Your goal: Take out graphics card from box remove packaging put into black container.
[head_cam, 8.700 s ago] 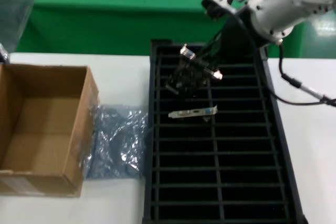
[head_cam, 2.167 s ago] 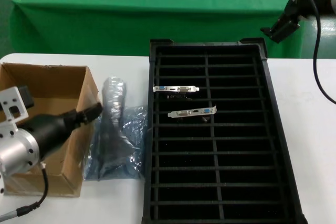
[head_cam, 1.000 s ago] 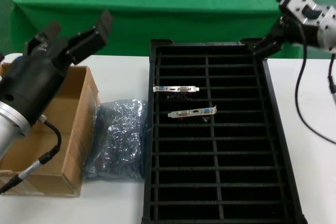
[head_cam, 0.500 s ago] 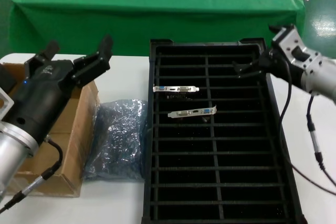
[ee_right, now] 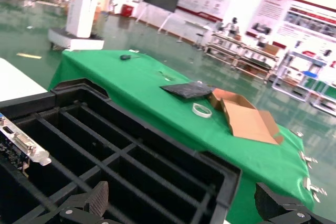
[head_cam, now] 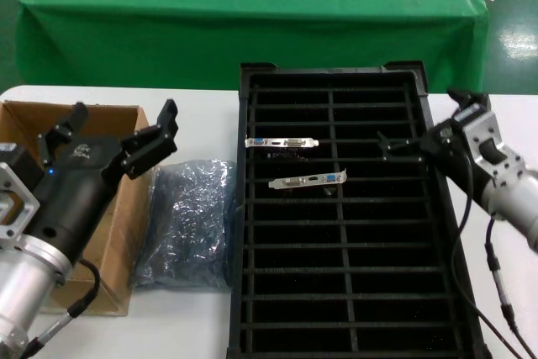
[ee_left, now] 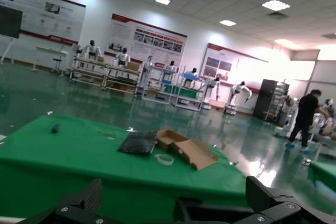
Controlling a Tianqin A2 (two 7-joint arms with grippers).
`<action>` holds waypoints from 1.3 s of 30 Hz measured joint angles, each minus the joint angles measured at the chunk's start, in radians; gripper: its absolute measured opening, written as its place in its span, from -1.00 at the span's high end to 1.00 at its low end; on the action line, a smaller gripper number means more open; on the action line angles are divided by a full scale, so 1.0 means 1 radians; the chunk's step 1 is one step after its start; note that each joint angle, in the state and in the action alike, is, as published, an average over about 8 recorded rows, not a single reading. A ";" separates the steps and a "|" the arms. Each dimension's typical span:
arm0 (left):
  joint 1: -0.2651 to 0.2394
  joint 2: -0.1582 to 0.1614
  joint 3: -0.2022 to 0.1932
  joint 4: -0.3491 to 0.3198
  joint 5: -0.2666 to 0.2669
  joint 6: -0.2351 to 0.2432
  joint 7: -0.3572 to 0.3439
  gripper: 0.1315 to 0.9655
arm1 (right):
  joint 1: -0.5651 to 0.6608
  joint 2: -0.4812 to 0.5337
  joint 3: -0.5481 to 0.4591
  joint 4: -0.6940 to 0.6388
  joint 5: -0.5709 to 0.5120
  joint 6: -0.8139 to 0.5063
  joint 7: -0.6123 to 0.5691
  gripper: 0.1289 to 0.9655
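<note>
- Black tray [head_cam: 445, 233] lies at centre on the white table [head_cam: 202, 325]; two cards stand in its far slots.
- Note the card [head_cam: 282, 142] with the blue and white ports on its silver bracket: it sits in the left column, farther back. The second card [head_cam: 308, 180], with a bent end tab, sits just nearer.
- Check the left gripper [head_cam: 108, 134]: it hovers above the right edge of the cardboard box [head_cam: 126, 233], fingers spread apart, holding nothing.
- Check the right gripper [head_cam: 402, 145]: it hangs over the tray's right column, beside the cards; its fingers look apart and empty.
- Find the crinkled plastic bag [head_cam: 192, 224] lying between box and tray, touching both.
- Judge the cycle as complete for this card: unboxed, unbagged, slotted.
- Next, you would send the left gripper down into the box, if another bagged card remains; its interior is partly hidden by the arm.
</note>
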 joint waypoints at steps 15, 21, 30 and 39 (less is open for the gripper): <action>0.071 0.032 0.025 0.047 -0.104 -0.089 0.248 -1.00 | -0.329 0.017 0.097 0.303 0.096 0.148 0.048 -1.00; 0.099 0.044 0.035 0.066 -0.146 -0.125 0.347 -1.00 | -0.459 0.023 0.136 0.424 0.134 0.207 0.067 -1.00; 0.141 0.063 0.050 0.094 -0.208 -0.178 0.495 -1.00 | -0.655 0.033 0.193 0.604 0.192 0.295 0.096 -1.00; 0.157 0.070 0.056 0.105 -0.232 -0.199 0.553 -1.00 | -0.730 0.037 0.216 0.674 0.214 0.329 0.108 -1.00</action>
